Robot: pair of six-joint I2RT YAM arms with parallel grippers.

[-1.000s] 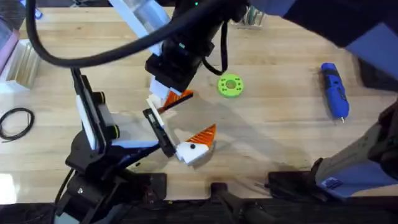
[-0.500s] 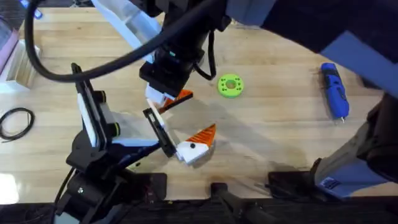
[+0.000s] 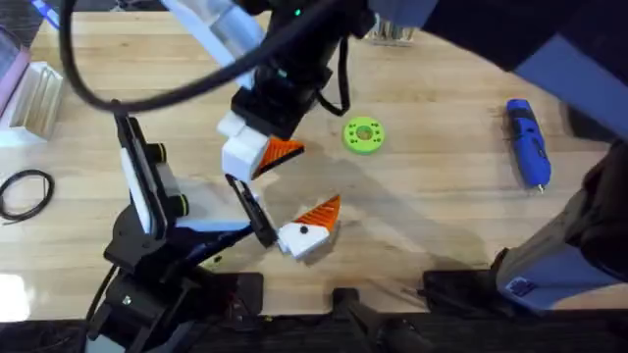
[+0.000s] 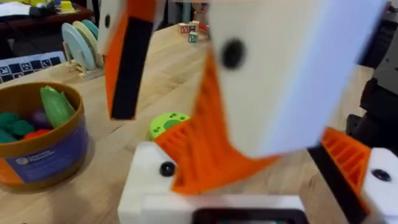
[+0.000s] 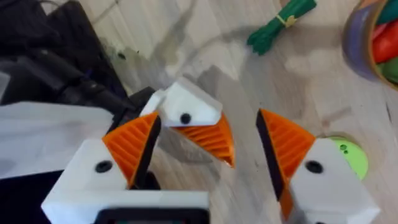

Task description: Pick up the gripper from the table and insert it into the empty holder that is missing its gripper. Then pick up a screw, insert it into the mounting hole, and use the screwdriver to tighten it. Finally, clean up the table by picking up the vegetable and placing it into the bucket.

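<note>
Right gripper (image 5: 208, 149): fingers apart, empty, above left gripper (image 3: 294, 224).
Left gripper: fingers apart, empty.
Screwdriver (image 3: 527, 143): lying on table (image 3: 442, 206).

Robotics laboratory bench. Indicated by a light wooden table (image 3: 442, 196) with black arm bases clamped at its near edge, a loose cable coil (image 3: 25, 192), a blue electric screwdriver (image 3: 527, 143), a rack of pastel plates (image 4: 79, 43) and toy blocks (image 4: 189, 32) behind.
</note>
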